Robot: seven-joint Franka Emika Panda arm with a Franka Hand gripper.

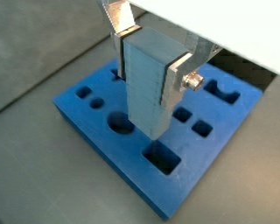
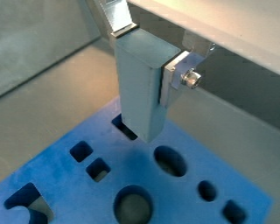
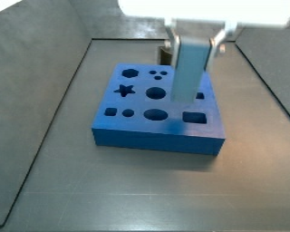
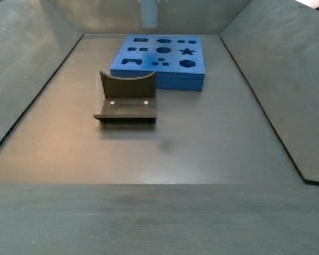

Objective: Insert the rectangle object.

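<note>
My gripper [image 1: 152, 52] is shut on the rectangle object [image 1: 149, 92], a smooth blue-grey bar held upright by its upper end between the two silver fingers [image 1: 182, 73]. It shows the same way in a wrist view [image 2: 143, 87], with the gripper [image 2: 150, 54] round its upper end. The bar hangs over the blue board [image 1: 94, 127] with shaped holes. Its lower end is close to a rectangular hole [image 2: 123, 130]. I cannot tell whether it touches the board. In a side view the gripper [image 3: 196, 45] holds the bar [image 3: 190, 86] over the board's right part [image 3: 141, 134].
The dark fixture [image 4: 127, 97] stands on the grey floor just in front of the board [image 4: 162, 62]. Sloping grey walls [image 4: 275, 90] enclose the floor. The board has another rectangular hole [image 1: 163, 159], plus round and star-shaped ones [image 3: 124, 91]. The bar's end shows at the picture edge [image 4: 149, 12].
</note>
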